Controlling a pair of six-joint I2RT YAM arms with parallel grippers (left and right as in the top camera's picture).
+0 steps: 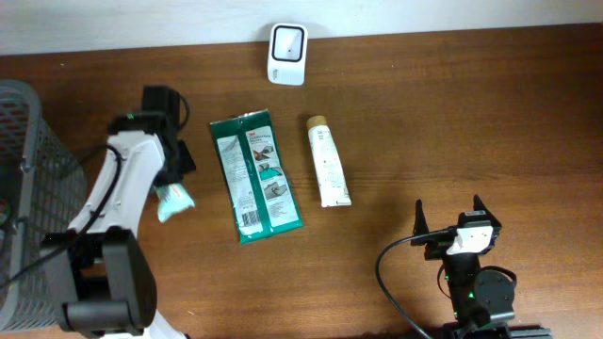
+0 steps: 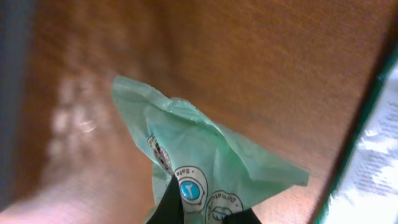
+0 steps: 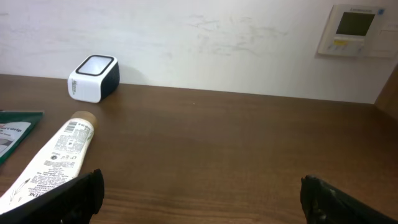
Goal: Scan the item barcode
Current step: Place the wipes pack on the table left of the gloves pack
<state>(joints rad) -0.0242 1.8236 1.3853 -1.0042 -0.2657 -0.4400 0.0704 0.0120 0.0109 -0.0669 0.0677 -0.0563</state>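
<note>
- Table [image 1: 471,113]: dark brown wood, carrying everything below, with a pale wall along its far edge.
- Wire basket [image 1: 24,141]: grey mesh at the far left edge of the overhead view, only partly in frame.
- Left arm [image 1: 132,174]: white and black, reaching up from the bottom left. Its left gripper [image 1: 171,181] is clamped on the mint-green pouch.
- Dark green flat pack [image 1: 256,176]: lies label up near the middle of the table, just right of the left gripper. Its edge shows at the right side of the left wrist view.
- Cream tube [image 1: 328,162]: lies flat just right of the flat pack and apart from it, its tan cap toward the wall.
- Right gripper [image 1: 450,226]: low on the right side, well apart from all items, its jaws spread wide with nothing between them.
- Mint-green pouch [image 2: 205,155]: crumpled and printed with round marks, pinched at one end by the dark fingers [image 2: 171,202]. It sits left of the flat pack; whether it touches the wood I cannot tell.
- Scanner [image 1: 286,41]: small white box with a dark face, against the wall, above the flat pack and tube.
</note>
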